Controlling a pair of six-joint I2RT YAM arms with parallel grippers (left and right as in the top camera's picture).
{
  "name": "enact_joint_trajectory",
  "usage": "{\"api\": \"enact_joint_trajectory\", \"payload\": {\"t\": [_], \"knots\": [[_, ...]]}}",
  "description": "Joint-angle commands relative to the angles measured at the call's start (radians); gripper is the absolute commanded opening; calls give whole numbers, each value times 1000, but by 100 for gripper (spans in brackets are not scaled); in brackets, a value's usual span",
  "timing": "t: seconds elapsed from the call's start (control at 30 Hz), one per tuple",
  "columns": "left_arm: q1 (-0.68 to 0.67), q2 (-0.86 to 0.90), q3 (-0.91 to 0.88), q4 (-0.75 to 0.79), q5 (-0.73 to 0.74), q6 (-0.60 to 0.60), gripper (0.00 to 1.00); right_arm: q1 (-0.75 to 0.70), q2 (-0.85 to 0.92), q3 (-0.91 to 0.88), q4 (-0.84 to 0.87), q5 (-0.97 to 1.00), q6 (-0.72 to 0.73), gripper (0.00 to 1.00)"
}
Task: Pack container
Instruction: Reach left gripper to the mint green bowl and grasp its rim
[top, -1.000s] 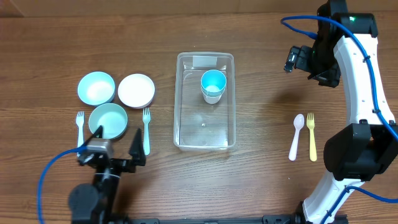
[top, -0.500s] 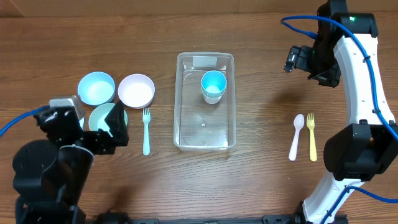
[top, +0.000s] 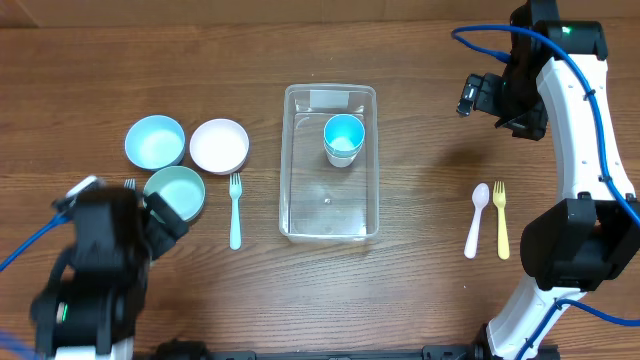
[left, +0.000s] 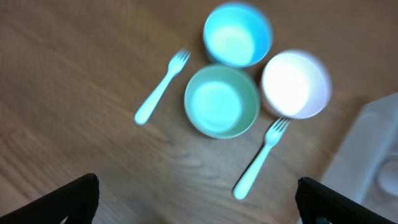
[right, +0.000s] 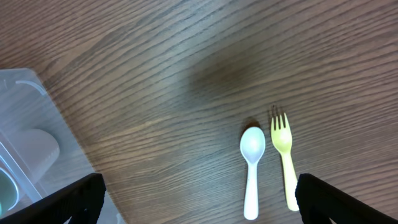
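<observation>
Centrally on the wooden desk (top: 420, 290) sits the container (top: 325, 205), a clear rectangular plastic bin with rounded corners and a raised rim, with a teal-lined cup (top: 343, 138) standing inside. The left tool (left: 198, 202) and right tool (right: 199, 202) are both spread wide apart, gripping nothing.

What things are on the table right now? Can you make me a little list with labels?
container: clear bin, middle of the table
inside it: cup with a blue inside
bowls: blue bowl, white bowl, green bowl, left of the bin
forks by bowls: left teal fork, right teal fork
right of bin: white spoon beside yellow fork
left gripper: open, holding nothing
right gripper: open, holding nothing
</observation>
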Motion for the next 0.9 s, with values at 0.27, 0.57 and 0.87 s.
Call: {"api": "enact_joint_trajectory", "payload": {"t": [0.27,0.57,0.87], "knots": [[126,566,10,79,108,-65,96,1,-40,23,3,8,-2,100],[259,581,1,173,266,113,81,1,-40,23,3,8,-3,100],[257,626,-10,243,265,130,70,1,-40,23,3,8,-3,100]]}}
